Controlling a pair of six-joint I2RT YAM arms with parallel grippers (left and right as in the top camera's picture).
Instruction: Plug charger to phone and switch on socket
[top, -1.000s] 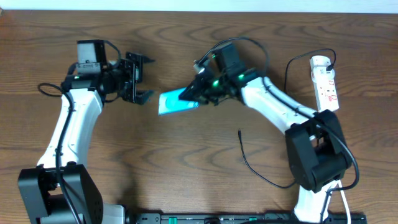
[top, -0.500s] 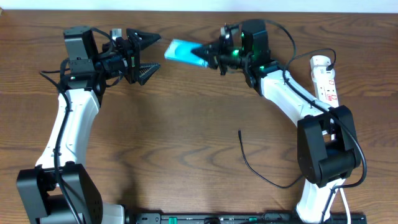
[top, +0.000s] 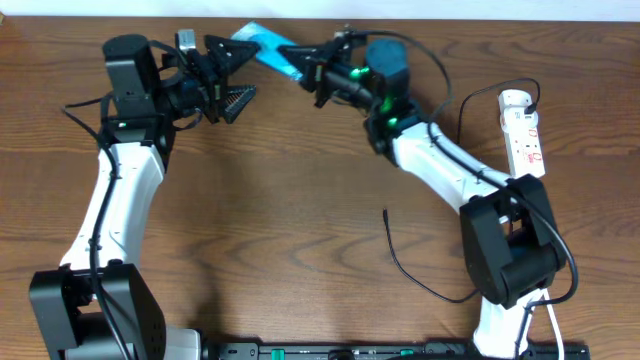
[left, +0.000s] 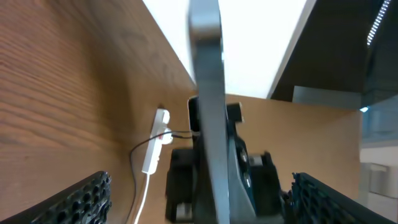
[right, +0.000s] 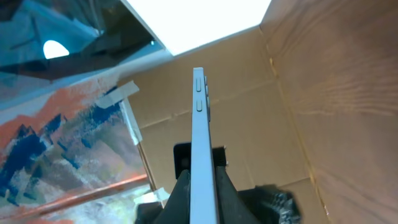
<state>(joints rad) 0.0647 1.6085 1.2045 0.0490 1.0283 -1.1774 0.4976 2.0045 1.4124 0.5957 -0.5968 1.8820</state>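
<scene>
The phone (top: 262, 45), teal-blue, is held in the air at the table's far edge by my right gripper (top: 305, 62), which is shut on it. In the right wrist view the phone (right: 200, 124) shows edge-on, clamped between the fingers (right: 202, 186). My left gripper (top: 240, 72) is open, its fingers on either side of the phone's free end without touching it. The left wrist view shows the phone (left: 208, 93) edge-on between the wide jaws (left: 202, 199). The charger cable (top: 400, 262) lies on the table with its tip pointing away. The white socket (top: 524, 130) lies at the far right.
The socket (left: 155, 146) and its white cord also show in the left wrist view. A black cable loops from the socket's far end towards the right arm. Cardboard and a painted panel show behind the phone in the right wrist view.
My right gripper has carried the phone higher and to the table's far edge. My left gripper has turned to face it, and the phone's end now sits between its open fingers.
</scene>
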